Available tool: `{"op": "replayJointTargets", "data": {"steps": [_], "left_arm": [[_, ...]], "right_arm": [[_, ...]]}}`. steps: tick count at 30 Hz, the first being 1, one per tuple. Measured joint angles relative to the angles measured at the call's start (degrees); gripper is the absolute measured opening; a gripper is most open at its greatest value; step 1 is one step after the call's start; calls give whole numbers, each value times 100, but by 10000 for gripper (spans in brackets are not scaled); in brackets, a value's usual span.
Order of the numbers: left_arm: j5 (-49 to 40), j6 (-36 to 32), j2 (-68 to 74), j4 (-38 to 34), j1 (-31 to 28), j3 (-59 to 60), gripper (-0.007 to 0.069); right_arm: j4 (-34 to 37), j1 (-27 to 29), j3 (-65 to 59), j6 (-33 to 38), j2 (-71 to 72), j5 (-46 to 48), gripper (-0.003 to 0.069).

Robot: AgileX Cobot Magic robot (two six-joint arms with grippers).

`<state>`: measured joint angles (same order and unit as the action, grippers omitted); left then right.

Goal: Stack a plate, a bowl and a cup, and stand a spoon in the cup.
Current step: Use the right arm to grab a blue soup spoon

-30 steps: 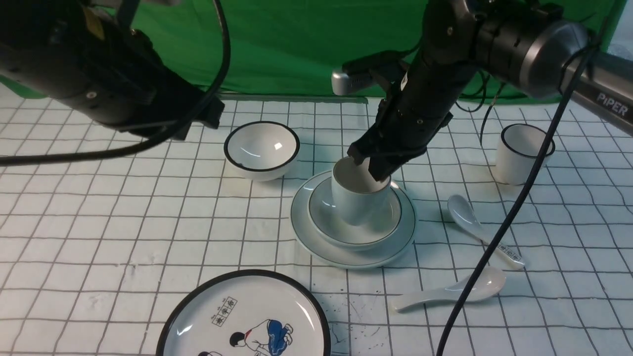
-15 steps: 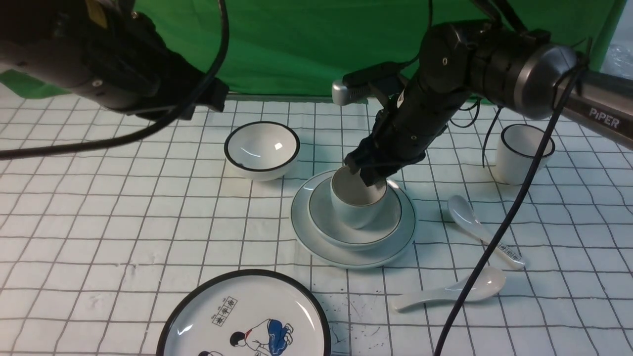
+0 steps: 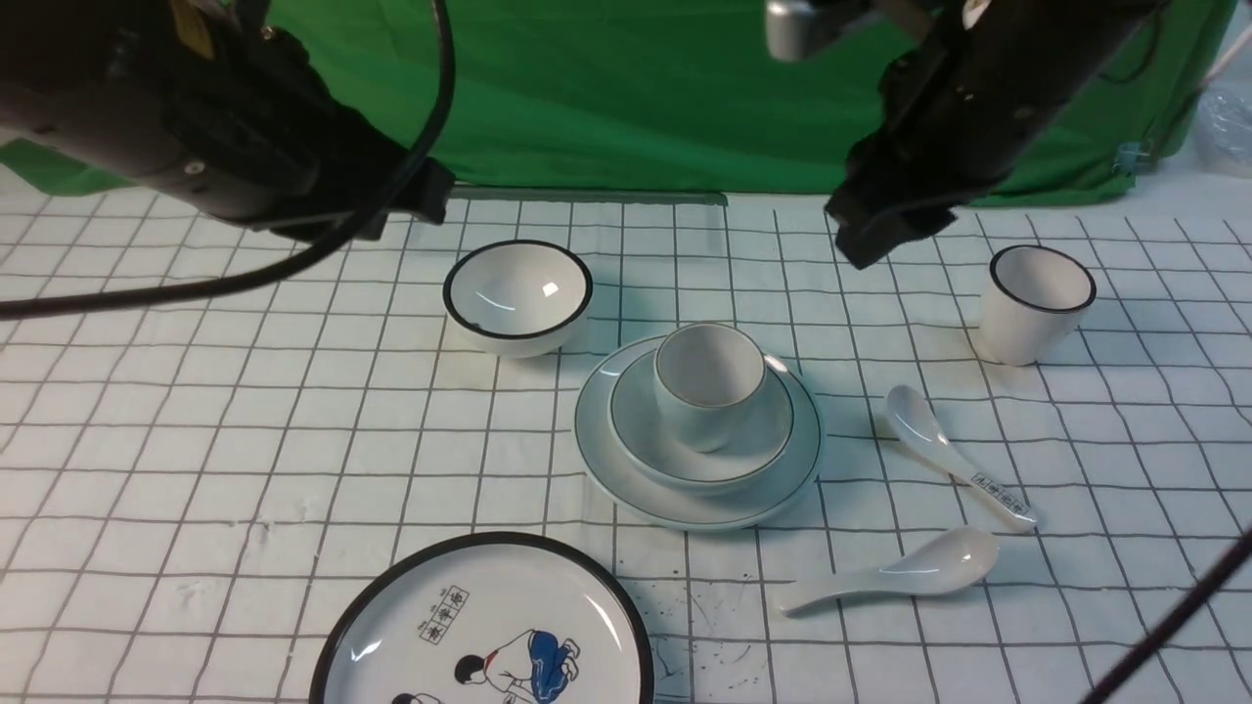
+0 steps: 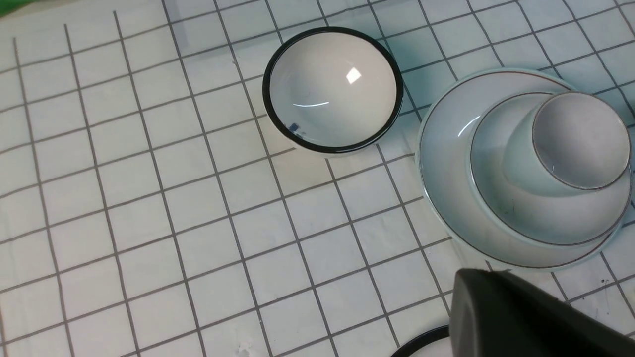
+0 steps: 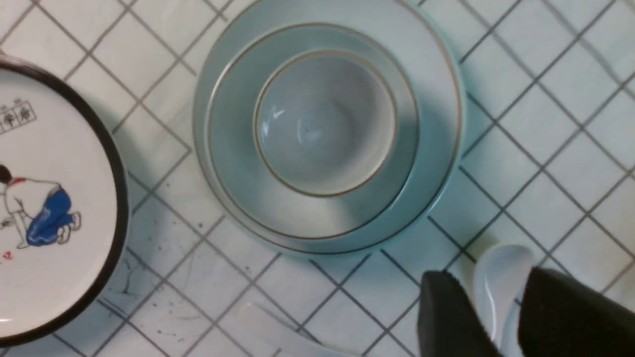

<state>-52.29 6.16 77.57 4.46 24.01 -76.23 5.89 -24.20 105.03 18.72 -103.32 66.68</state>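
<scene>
Nearest the camera and far to the near left of the right gripper [image 3: 866,244] lies the cartoon plate [image 3: 489,626]. The spoon [image 3: 895,575] lies flat on the checked cloth [image 3: 245,440], below that gripper and nearer than it, touching nothing. Just past it is the printed spoon [image 3: 954,460], whose bowl end shows through the gap between the right gripper's fingers [image 5: 451,317] in the wrist view. Those fingers stand a little apart and hold nothing. Down and to the left of this gripper sits the stack: the plate [image 3: 606,460] on the cloth, the bowl [image 3: 773,440] centred on it and the cup [image 3: 709,386] upright in the bowl, with nothing inside. The right gripper hangs high above the cloth, to the right of the stack. The black-rimmed cup [image 3: 1037,303] stands to its right and the black-rimmed bowl [image 3: 518,293] well to its left. The left gripper [image 4: 516,312] hangs well to the left of the stack, shut on nothing. The green backdrop [image 3: 606,88] hangs behind.
</scene>
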Motion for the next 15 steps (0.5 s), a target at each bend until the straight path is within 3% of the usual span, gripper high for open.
{"op": "replayJointTargets", "data": {"steps": [5, 8, 10, 11, 15], "left_arm": [[-66, 0, 0, 0, 0, 0, 1], [-72, 0, 0, 0, 0, 0, 1], [-114, 0, 0, 0, 0, 0, 1], [-120, 0, 0, 0, 0, 0, 1], [-133, -16, 0, 5, 0, 0, 1]], "right_arm": [[393, 6, -1677, 965, 409, -134, 319], [423, -22, -2450, 1402, 409, -660, 372], [428, -28, -3281, 1784, 359, -1561, 443], [428, -28, -3332, 1784, 354, -1561, 443], [428, -108, -3960, 2419, 238, -2567, 559]]}}
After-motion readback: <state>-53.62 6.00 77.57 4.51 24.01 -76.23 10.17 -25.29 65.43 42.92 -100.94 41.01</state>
